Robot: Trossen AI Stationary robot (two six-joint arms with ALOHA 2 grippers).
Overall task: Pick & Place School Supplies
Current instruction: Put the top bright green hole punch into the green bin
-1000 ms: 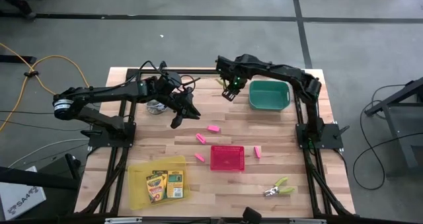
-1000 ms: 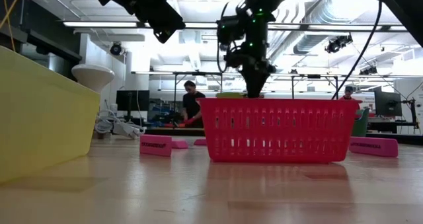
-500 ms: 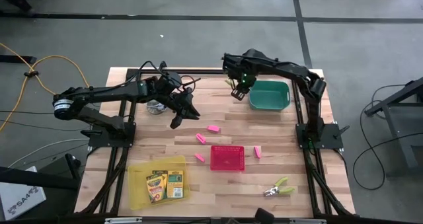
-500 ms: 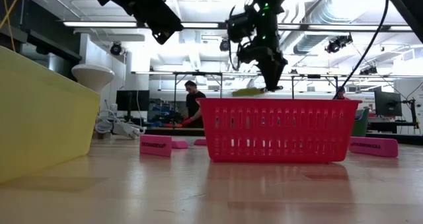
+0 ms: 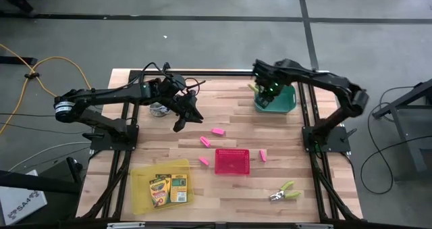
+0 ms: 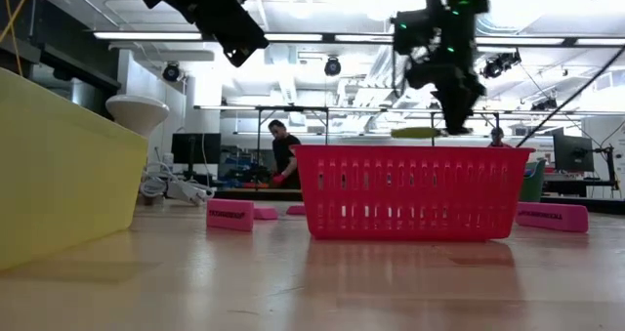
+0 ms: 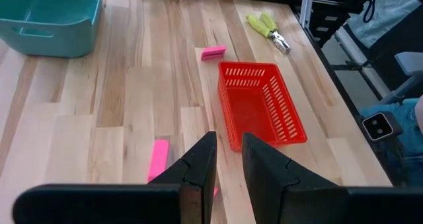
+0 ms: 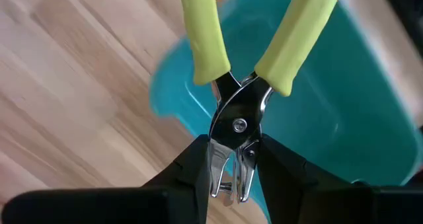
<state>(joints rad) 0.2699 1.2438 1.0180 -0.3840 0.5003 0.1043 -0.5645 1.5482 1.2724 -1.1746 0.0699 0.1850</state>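
Over the green tray (image 5: pixel 282 102), the hole punch is pinched by the right gripper (image 8: pixel 231 168); it should be centred and lowered before release.

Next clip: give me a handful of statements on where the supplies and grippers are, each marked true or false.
1. The right gripper holds a lime-handled tool over the green tray. True.
2. The red basket holds erasers. False: it is empty.
3. Two crayon boxes lie in the yellow tray. True.
4. The left gripper grips a pink eraser. False: its fingers hold nothing.
5. A second lime-handled tool lies on the table. True.
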